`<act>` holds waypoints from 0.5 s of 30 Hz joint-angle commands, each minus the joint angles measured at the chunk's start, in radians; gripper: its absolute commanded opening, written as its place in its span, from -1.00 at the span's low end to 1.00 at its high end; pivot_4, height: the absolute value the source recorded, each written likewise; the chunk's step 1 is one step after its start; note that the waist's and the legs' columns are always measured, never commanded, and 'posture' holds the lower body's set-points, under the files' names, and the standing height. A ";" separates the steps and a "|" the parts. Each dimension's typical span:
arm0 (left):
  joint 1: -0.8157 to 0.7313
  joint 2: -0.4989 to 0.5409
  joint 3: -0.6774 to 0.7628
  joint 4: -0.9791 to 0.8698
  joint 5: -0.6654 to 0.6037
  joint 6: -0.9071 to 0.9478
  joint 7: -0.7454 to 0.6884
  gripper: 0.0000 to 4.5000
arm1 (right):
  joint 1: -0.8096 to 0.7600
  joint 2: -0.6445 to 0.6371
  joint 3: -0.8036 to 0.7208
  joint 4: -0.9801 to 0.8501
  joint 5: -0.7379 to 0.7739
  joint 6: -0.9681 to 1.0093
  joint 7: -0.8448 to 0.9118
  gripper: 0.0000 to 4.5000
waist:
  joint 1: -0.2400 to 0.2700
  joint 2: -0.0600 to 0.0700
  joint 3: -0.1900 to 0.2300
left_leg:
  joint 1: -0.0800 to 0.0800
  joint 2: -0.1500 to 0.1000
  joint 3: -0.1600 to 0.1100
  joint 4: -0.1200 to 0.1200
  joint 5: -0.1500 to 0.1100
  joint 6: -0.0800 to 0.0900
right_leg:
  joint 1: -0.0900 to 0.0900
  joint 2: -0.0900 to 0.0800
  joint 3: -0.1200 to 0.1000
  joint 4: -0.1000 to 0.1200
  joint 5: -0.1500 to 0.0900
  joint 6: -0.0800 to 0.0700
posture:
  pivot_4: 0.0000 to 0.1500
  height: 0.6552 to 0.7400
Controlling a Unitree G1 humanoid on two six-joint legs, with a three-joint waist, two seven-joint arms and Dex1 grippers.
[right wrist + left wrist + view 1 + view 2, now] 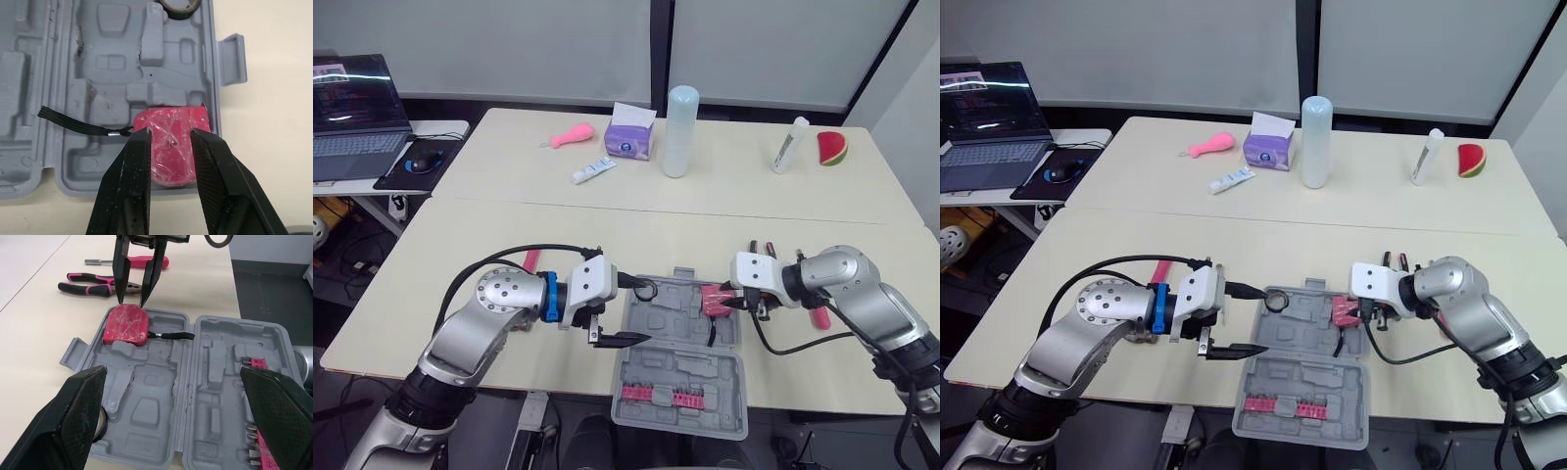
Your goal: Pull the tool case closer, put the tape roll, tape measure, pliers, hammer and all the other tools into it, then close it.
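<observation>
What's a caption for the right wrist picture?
Right gripper closing on the pink tape measure in the grey tool case.

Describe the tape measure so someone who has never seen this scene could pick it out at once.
An open grey tool case lies at the near table's front edge. In its far half, at the robot's right end by the right tool, sits the tape measure. It is the only squat red block there, trailing a black strap.

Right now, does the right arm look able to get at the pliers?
Probably yes: the pliers lie on bare table just beyond the right pincer, which is closing on the tape measure, with nothing between.
</observation>
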 commanded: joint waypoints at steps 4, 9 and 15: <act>-0.008 -0.013 0.006 -0.003 -0.004 -0.027 -0.001 1.00 | -0.024 0.014 -0.002 0.072 -0.018 -0.024 -0.035 -0.44 | 0.000 0.000 0.000 | 0.000 0.000 0.000 0.000 0.000 0.000 | 0.000 0.000 0.000 0.000 0.000 0.000 | 1.00 0.44; -0.011 -0.021 0.000 0.004 0.003 -0.036 0.000 1.00 | -0.049 0.029 0.020 0.134 -0.032 -0.019 -0.024 -0.44 | 0.000 0.000 0.000 | 0.000 0.000 0.000 0.000 0.000 0.000 | 0.000 0.000 0.000 0.000 0.000 0.000 | 1.00 0.44; -0.006 -0.025 -0.003 0.007 0.007 -0.047 -0.001 1.00 | -0.063 0.023 0.080 0.182 -0.061 0.011 0.024 -0.44 | 0.000 0.000 0.000 | 0.000 0.000 0.000 0.000 0.000 0.000 | 0.000 0.000 0.000 0.000 0.000 0.000 | 1.00 0.44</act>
